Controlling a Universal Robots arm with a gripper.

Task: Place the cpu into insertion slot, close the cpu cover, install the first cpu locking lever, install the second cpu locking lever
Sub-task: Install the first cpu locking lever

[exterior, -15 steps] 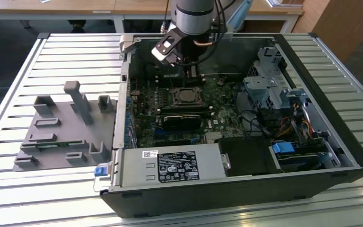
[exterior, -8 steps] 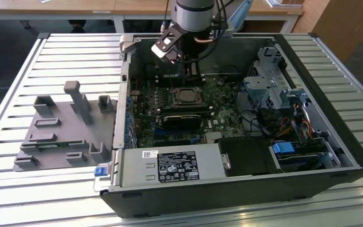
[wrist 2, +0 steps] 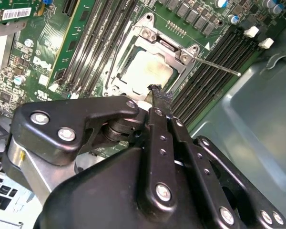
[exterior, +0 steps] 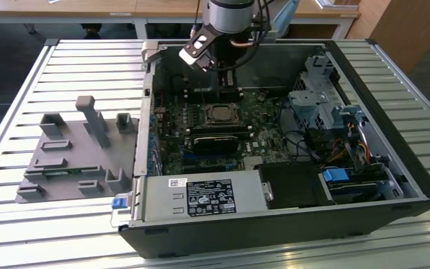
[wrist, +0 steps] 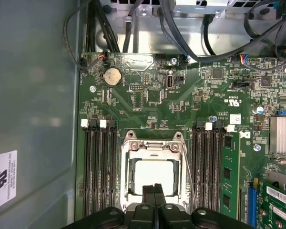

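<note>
Exterior view, gripper (exterior: 229,92) in upper centre of frame, fingers (wrist: 151,192) pressed together with nothing between, tips close over cpu (exterior: 219,114) seated in insertion slot (wrist: 130,179) at mid-frame, cpu cover (wrist: 154,149) flat around chip.

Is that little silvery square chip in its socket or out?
In. The silvery-beige square chip lies flat within the metal-rimmed socket on the green circuit board, silvery frame plate around it.
</note>
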